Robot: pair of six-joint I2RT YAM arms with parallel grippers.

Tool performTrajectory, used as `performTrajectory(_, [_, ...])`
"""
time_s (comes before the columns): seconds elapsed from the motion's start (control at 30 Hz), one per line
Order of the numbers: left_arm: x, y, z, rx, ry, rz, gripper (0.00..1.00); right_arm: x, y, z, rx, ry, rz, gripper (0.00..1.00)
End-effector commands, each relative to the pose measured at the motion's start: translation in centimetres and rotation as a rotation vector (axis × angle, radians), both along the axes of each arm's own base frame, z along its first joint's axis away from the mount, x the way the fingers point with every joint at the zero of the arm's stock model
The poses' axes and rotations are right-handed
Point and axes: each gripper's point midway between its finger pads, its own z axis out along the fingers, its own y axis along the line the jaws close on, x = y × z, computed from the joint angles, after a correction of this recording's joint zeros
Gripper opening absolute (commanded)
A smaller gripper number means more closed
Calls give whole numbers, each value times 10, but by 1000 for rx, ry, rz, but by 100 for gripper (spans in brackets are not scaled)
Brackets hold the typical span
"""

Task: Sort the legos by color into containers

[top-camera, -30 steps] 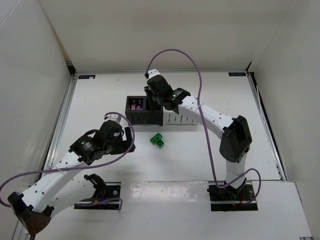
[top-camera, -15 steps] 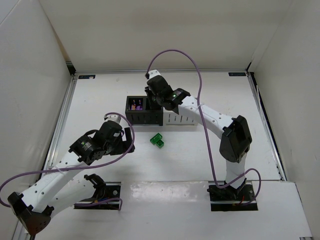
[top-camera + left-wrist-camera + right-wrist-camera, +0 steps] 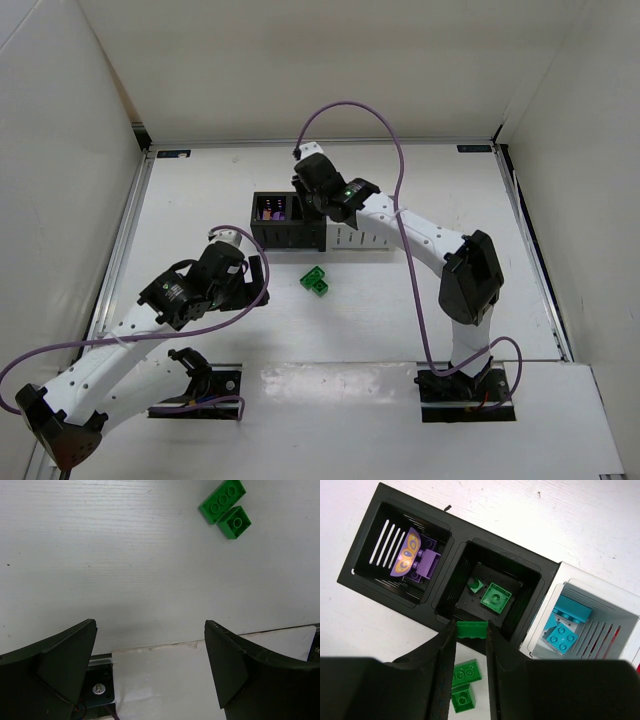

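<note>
My right pincer (image 3: 471,631) clamps a green brick (image 3: 472,628) over the black bin (image 3: 505,554) already holding greens, purple and teal are binned either side, and two green bricks (image 3: 222,501) lie unsorted on the bench (image 3: 125,555) beyond my spread left pincer (image 3: 150,630).

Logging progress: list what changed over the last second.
The right tool, shut on a green brick, edged slightly rightward above the containers. The left tool, open, and the two loose green bricks stayed put.
</note>
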Motion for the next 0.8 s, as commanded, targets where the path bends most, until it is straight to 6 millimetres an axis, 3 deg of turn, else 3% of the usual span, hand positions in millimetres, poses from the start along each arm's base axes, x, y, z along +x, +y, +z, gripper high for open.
performTrajectory(0.0, [-1, 0, 0, -5, -5, 3, 100, 4, -6, -1, -1, -9, -35, 15])
performTrajectory(0.03, [0, 0, 0, -7, -7, 6, 100, 3, -4, -6, 4, 2, -25, 22])
performTrajectory(0.07, [-1, 0, 0, -6, -4, 2, 100, 5, -6, -5, 7, 6, -22, 52])
performTrajectory(0.1, [0, 0, 0, -6, -4, 5, 100, 4, -5, -8, 16, 24, -15, 59])
performTrajectory(0.27, [-1, 0, -1, -4, -2, 2, 100, -1, 0, -15, 47, 69, 35, 71])
performTrajectory(0.4, [0, 0, -1, -1, -3, 0, 100, -6, 3, -15, 45, 67, 52, 71])
performTrajectory(0.5, [1, -1, -1, -2, -10, -6, 100, -9, 5, -3, 63, 45, 62, 70])
performTrajectory(0.67, [6, -11, -6, -13, -4, -32, 100, -16, 0, 33, 93, -20, 72, 70])
performTrajectory(0.77, [13, -28, -13, -34, -3, -100, 100, -26, -16, 59, 126, -57, 61, 70])
